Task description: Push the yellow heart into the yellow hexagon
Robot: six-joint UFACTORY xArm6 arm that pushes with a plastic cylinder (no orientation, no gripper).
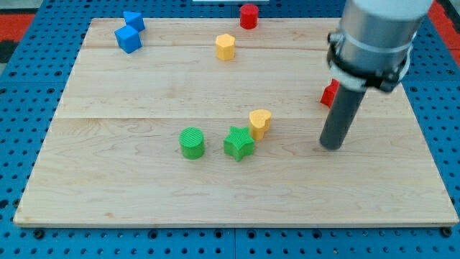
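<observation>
Right of yellow heart [260,122], my tip [331,146], well apart.

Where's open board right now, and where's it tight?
Open: the bottom strip below the green cylinder and green star; the left-centre under the blue blocks. Tight: yellow heart touching the star; my tip by the red block.
</observation>
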